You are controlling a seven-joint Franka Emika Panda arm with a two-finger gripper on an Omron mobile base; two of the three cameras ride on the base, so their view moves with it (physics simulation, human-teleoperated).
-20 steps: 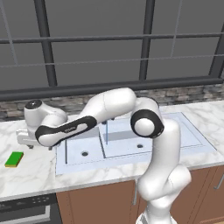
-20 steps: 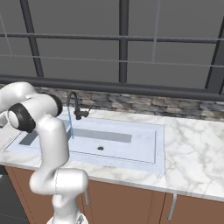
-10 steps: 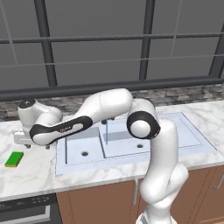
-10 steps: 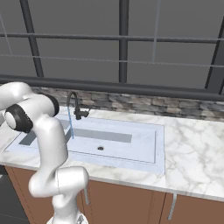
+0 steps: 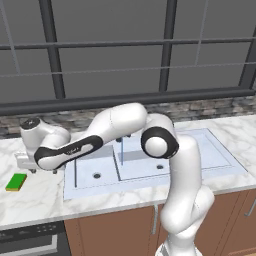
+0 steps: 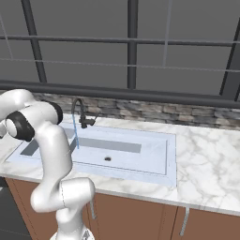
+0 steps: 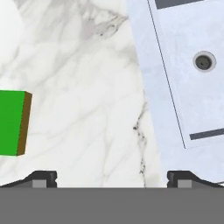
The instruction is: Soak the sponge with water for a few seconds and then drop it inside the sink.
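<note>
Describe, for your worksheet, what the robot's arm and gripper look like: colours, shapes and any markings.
The arm is glossy white with rounded, tube-like links and dark grey joint bands; one forearm band carries small pale lettering, too small to read. The gripper ends in two small dark finger tips with grey pads.

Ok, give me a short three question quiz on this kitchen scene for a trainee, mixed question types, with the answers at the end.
1. True or false: the sponge lies inside the sink.
2. Multiple choice: the gripper is A) shut on the sponge, B) open above the marble counter, C) under the water.
3. Fill in: water runs from the black ____.

Key
1. False: it lies on the counter, beside the sink.
2. B.
3. faucet.
</note>
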